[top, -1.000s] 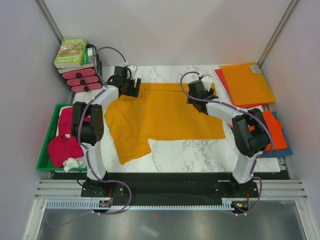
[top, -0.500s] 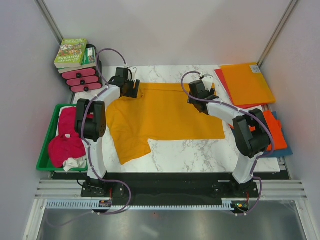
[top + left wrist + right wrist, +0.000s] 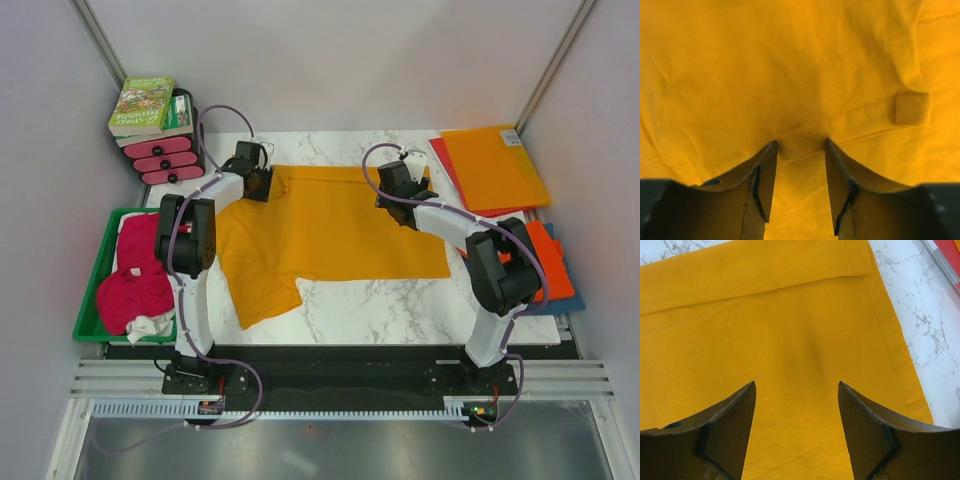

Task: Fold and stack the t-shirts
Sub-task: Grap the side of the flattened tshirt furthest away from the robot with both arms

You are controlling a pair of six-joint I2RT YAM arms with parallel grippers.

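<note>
The golden-orange t-shirt (image 3: 330, 225) lies spread on the marble table, one sleeve hanging toward the near left. My left gripper (image 3: 257, 183) is low on the shirt's far left corner. In the left wrist view the left gripper (image 3: 800, 147) has its jaws partly open, and a stitched hem (image 3: 850, 117) runs between the fingertips. My right gripper (image 3: 393, 197) is over the shirt's far right part. In the right wrist view the right gripper (image 3: 796, 387) is wide open and empty above flat cloth (image 3: 790, 330). Red-orange and blue folded shirts (image 3: 555, 265) lie at the right edge.
A green tray (image 3: 92, 300) at the left holds magenta-pink and red shirts (image 3: 135, 285). Books on pink boxes (image 3: 150, 115) stand at the far left. Stiff orange and red sheets (image 3: 495, 165) lie at the far right. Bare marble (image 3: 400, 305) shows near the shirt.
My left arm has shifted its elbow slightly to the right and its gripper has moved lower onto the shirt's far corner. The right arm and the shirt have hardly moved.
</note>
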